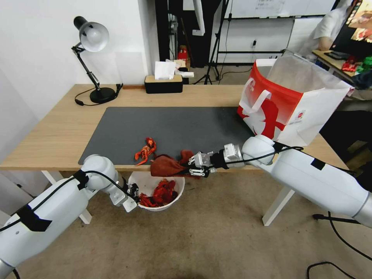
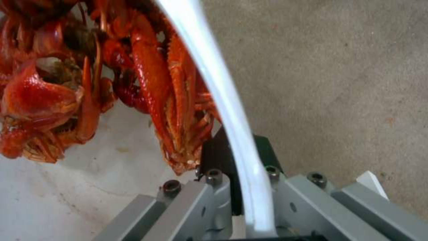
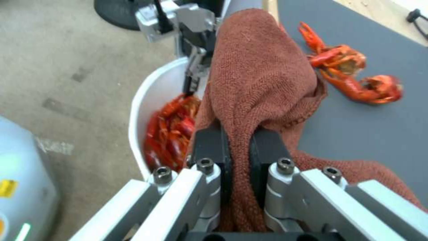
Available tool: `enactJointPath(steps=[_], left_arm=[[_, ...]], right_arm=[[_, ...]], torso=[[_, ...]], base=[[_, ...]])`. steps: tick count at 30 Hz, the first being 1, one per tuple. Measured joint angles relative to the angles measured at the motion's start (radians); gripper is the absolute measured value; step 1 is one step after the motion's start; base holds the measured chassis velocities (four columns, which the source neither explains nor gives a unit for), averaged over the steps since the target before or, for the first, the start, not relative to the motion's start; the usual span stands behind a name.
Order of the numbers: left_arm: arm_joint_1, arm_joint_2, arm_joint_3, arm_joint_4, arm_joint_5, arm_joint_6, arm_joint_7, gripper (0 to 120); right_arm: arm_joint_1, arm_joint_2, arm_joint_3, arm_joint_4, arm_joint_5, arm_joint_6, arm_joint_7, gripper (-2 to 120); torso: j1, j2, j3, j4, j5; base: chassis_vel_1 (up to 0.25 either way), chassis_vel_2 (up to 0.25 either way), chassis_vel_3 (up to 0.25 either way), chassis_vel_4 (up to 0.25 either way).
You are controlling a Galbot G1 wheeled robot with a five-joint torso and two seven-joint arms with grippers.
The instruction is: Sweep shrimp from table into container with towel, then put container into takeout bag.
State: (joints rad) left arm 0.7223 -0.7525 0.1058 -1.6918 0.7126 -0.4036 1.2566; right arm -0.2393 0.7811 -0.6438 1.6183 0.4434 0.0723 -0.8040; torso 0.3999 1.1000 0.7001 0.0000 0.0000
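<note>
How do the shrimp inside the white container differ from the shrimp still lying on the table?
The shrimp in the container form a heap of many, while the shrimp on the table are few. The heap sits below the table's edge, in the container held at its rim by the left gripper; the others lie on the dark mat, beside the towel pinched by the right gripper. Both are bright red-orange.

White container of red shrimp below table edge (one on mat), rust-brown towel bunched
</note>
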Motion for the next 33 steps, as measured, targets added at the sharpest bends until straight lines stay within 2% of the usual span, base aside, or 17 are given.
enactJointPath(steps=[11,14,19,22,24,25,27,28,30,31,32,33], left_arm=[[0.026,0.006,-0.023,-0.005,0.004,0.000,0.000,0],[0.045,0.011,-0.040,-0.011,0.007,-0.001,0.000,0],[0.062,0.018,-0.066,-0.019,0.007,-0.002,0.001,0],[0.073,0.027,-0.083,-0.023,0.005,-0.006,0.001,0],[0.085,0.039,-0.100,-0.030,0.000,-0.010,0.001,0],[0.085,0.039,-0.100,-0.030,0.000,-0.010,0.001,0],[0.101,0.053,-0.125,-0.034,-0.006,-0.012,-0.001,0],[0.101,0.053,-0.125,-0.034,-0.006,-0.012,-0.001,0],[0.124,0.064,-0.163,-0.034,-0.010,-0.018,-0.002,0],[0.124,0.064,-0.163,-0.034,-0.010,-0.018,-0.002,0],[0.137,0.073,-0.179,-0.034,-0.014,-0.020,-0.004,0],[0.137,0.073,-0.179,-0.034,-0.014,-0.020,-0.004,0]], right_arm=[[-0.024,-0.025,0.014,0.059,0.151,-0.058,0.035,6],[0.006,-0.011,0.040,0.059,0.278,-0.090,0.066,6],[0.061,0.020,0.050,0.000,0.383,-0.104,0.096,6],[0.104,0.054,0.054,-0.077,0.413,-0.105,0.107,6],[0.143,0.119,0.057,-0.202,0.411,-0.103,0.120,6],[0.143,0.119,0.057,-0.202,0.411,-0.103,0.120,6],[0.177,0.215,0.052,-0.327,0.366,-0.080,0.132,6],[0.177,0.215,0.052,-0.327,0.366,-0.080,0.132,6],[0.195,0.314,0.037,-0.457,0.280,-0.057,0.136,6],[0.195,0.314,0.037,-0.457,0.280,-0.057,0.136,6],[0.199,0.364,0.029,-0.531,0.214,-0.048,0.137,6],[0.199,0.364,0.029,-0.531,0.214,-0.048,0.137,6]], torso=[[0.000,0.000,0.000,-0.0001,0.0001],[0.000,0.000,0.000,0.0000,0.0000],[0.000,0.000,0.000,0.0001,0.0001],[0.000,0.000,0.000,-0.0001,-0.0003],[0.000,0.000,0.000,-0.0005,-0.0001],[0.000,0.000,0.000,-0.0005,-0.0001],[0.000,0.000,0.000,-0.0002,-0.0002],[0.000,0.000,0.000,-0.0002,-0.0002],[0.000,0.000,0.000,0.0007,-0.0001],[0.000,0.000,0.000,0.0007,-0.0001],[0.000,0.000,0.000,0.0008,-0.0003],[0.000,0.000,0.000,0.0008,-0.0003]], base=[[0.000,0.000,0.000,0.000],[0.000,0.000,0.000,0.000],[0.000,0.000,0.000,0.000],[0.000,0.000,0.000,0.000],[0.000,0.000,0.000,0.000],[0.000,0.000,0.000,0.000],[0.000,0.000,0.000,0.000],[0.000,0.000,0.000,0.000],[0.000,0.000,0.000,0.000],[0.000,0.000,0.000,0.000],[0.000,0.000,0.000,0.000],[0.000,0.000,0.000,0.000]])
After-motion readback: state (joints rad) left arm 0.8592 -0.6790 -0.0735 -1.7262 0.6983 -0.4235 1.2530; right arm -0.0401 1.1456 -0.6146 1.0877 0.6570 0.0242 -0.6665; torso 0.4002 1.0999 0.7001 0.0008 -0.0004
